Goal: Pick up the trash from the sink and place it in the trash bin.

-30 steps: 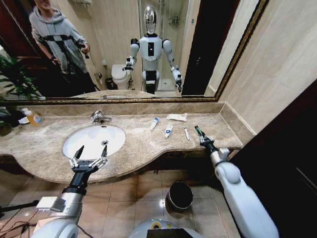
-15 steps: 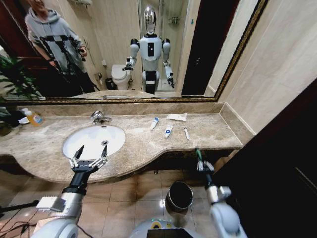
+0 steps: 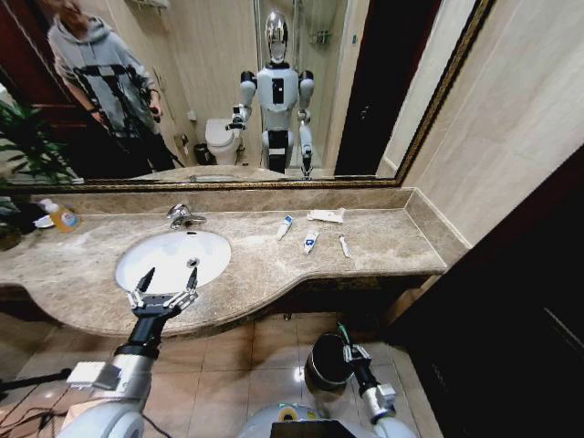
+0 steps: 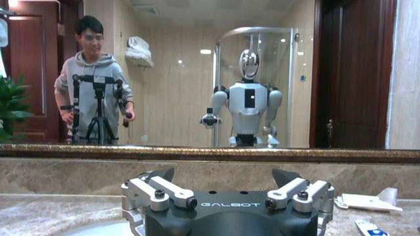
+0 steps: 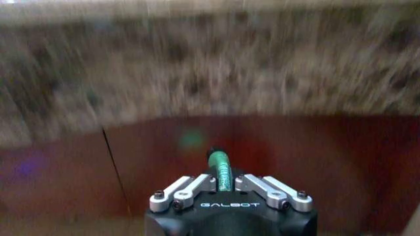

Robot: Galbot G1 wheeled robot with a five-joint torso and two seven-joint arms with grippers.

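- Right end effector [image 3: 348, 341] low in lower-centre of head view, clamped on green tube [image 5: 219, 167], just beside trash bin [image 3: 330, 360] rim.
- Centre tube over the black opening before release (tip pokes past the fingers, so allow for overhang).
- Release low, avoid bouncing off steel rim.
- Left end effector [image 3: 164, 289] spread wide, parked at sink [image 3: 173, 256] front edge.
- Remaining trash [image 3: 310, 241] mid-frame on worktop [image 3: 383, 239], right of basin.

Right gripper [image 5: 225, 183] is clamping a green tube [image 5: 220, 168], facing the blurred marble counter edge [image 5: 210, 69] and dark-red cabinet [image 5: 295, 157].
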